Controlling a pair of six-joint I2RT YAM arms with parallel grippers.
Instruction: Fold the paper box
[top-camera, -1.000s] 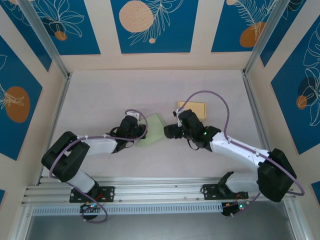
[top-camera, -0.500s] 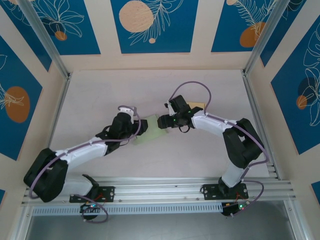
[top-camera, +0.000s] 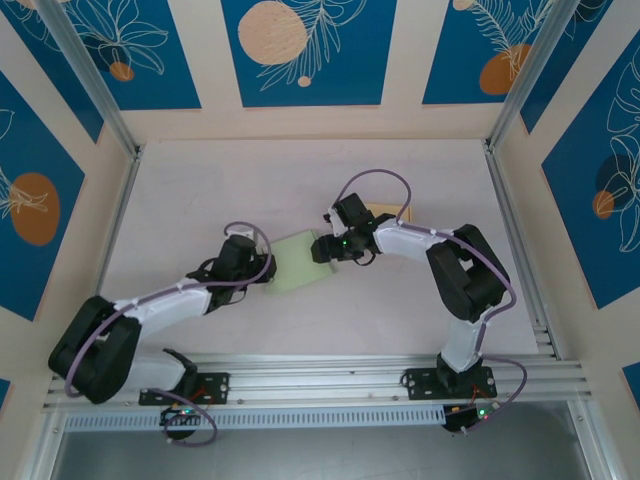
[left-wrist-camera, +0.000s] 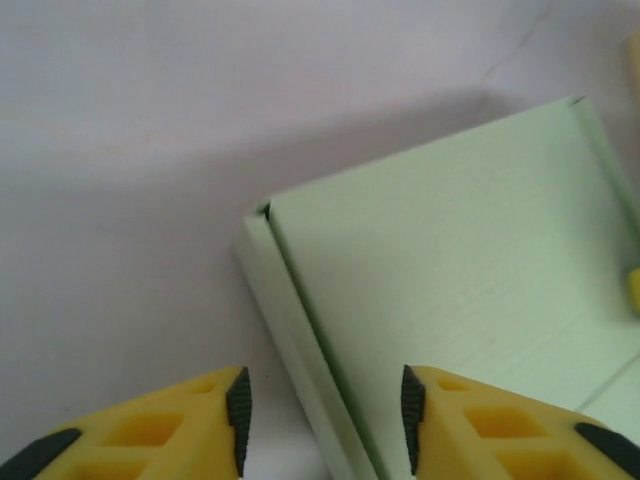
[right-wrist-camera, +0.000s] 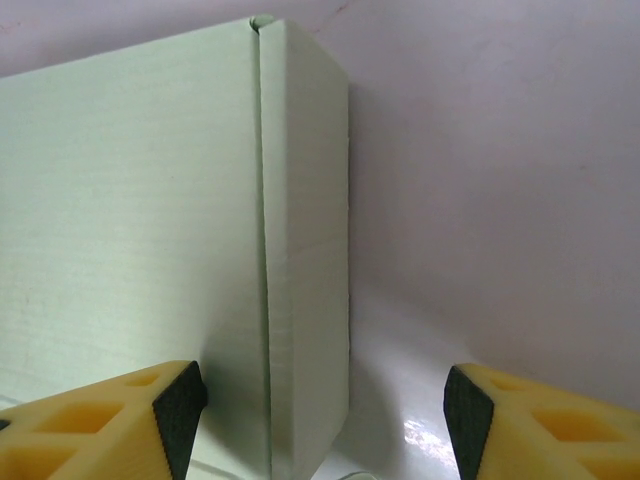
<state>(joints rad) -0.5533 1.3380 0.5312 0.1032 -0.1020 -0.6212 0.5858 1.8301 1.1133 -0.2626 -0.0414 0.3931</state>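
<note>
The pale green paper box (top-camera: 297, 262) lies on the table between my two grippers. My left gripper (top-camera: 263, 270) sits at the box's left edge. In the left wrist view it (left-wrist-camera: 323, 420) is open, and the box's (left-wrist-camera: 440, 270) narrow folded side flap runs between the jaws without touching the pads. My right gripper (top-camera: 322, 247) is at the box's upper right edge. In the right wrist view it (right-wrist-camera: 322, 415) is open wide, and a raised side flap of the box (right-wrist-camera: 305, 230) stands between its fingers, nearer the left one.
A flat tan card (top-camera: 386, 213) lies just behind the right arm, partly hidden by it. Pale tabletop (top-camera: 200, 200) surrounds the box, with metal frame posts and walls at the left, right and back.
My left gripper went from shut to open and slid back to the box's left edge. The right arm stretched in toward the box's right side. The box now lies flatter.
</note>
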